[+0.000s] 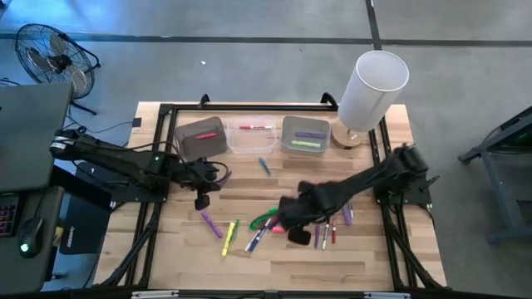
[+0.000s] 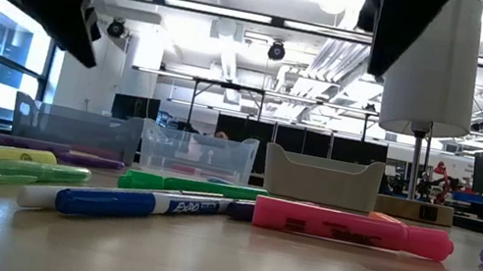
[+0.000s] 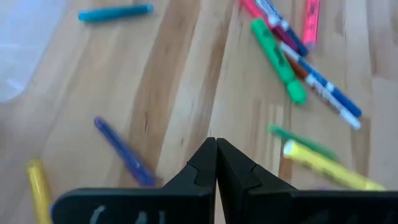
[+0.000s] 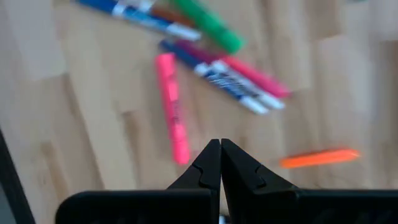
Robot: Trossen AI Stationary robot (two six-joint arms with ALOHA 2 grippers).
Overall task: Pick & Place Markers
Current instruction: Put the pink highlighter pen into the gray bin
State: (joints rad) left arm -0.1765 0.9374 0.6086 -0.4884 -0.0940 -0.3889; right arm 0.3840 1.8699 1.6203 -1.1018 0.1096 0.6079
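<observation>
I can see that only a little of the job is done. Three bins sit at the back of the table (image 1: 166, 257). The clear bin (image 1: 252, 137) in the middle has one red marker (image 1: 254, 127) in it. The grey bin (image 1: 305, 135) on the right side has a purple and a green one. The dark bin (image 1: 200, 138) on the left side shows a red marker.

Most markers (image 1: 266, 226) are not put away yet — they lie loose on the wood at the front. There is a teal marker (image 1: 264, 165) by itself just in front of the clear bin, and a pink marker (image 4: 172, 106), an orange marker (image 4: 319, 158) and a green marker (image 3: 278, 59) lie among the rest.

My left hand (image 3: 216, 163) is over bare wood near the purple and yellow ones, fingers pressed together, holding nothing. My right hand (image 4: 220, 163) is over the middle heap, close to the pink marker — its fingers are together too, and empty.

So I think nearly all the picking is left to do.
</observation>
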